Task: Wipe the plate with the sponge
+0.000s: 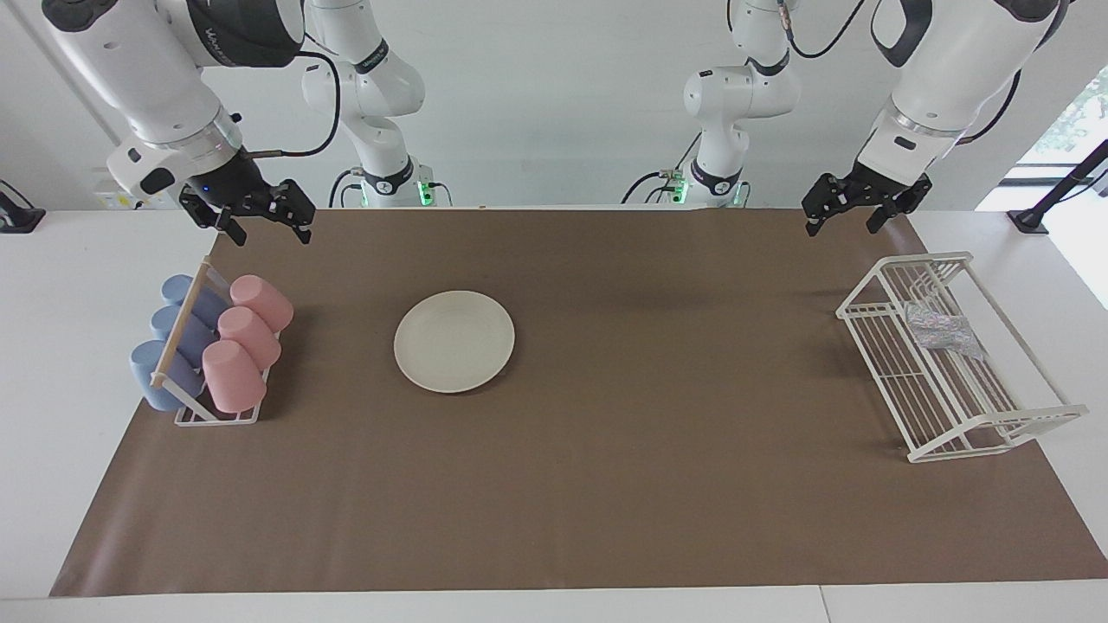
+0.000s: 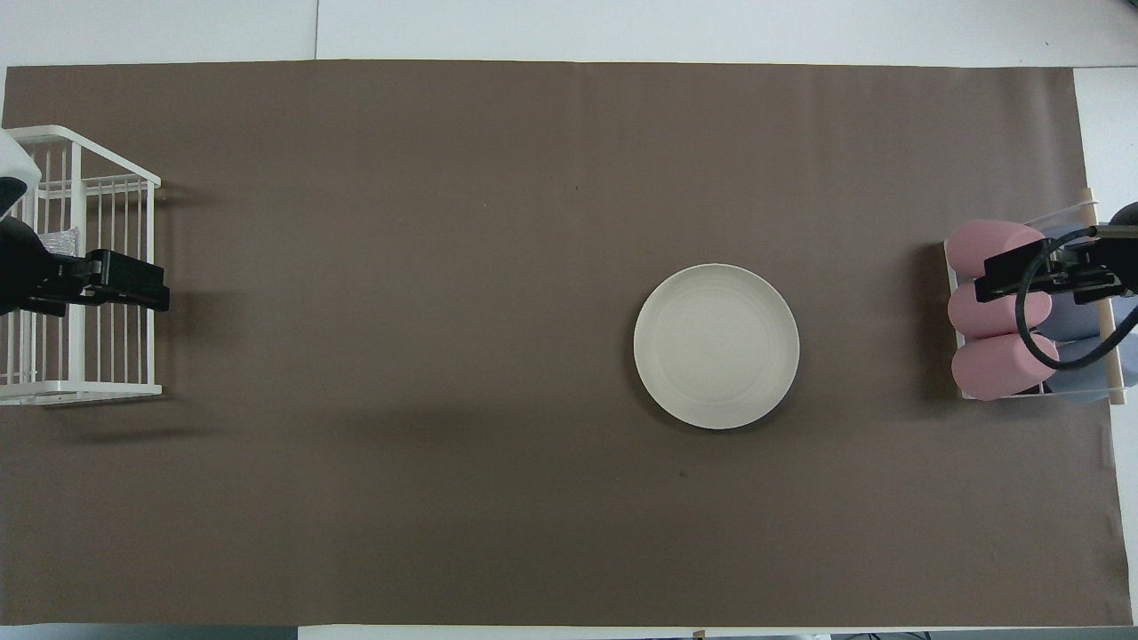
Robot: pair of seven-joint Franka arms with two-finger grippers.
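Plate flat on brown mat, bench middle, toward right arm's end. Sponge in white rack at left arm's end, well apart from plate. Left hand raised over rack's near edge, fingers spread, empty. Right hand over cups, fingers apart, empty

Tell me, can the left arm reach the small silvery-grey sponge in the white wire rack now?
Probably yes. The left gripper hangs open above the table by the white wire rack, whose top is open, and nothing covers the small silvery-grey sponge inside it.
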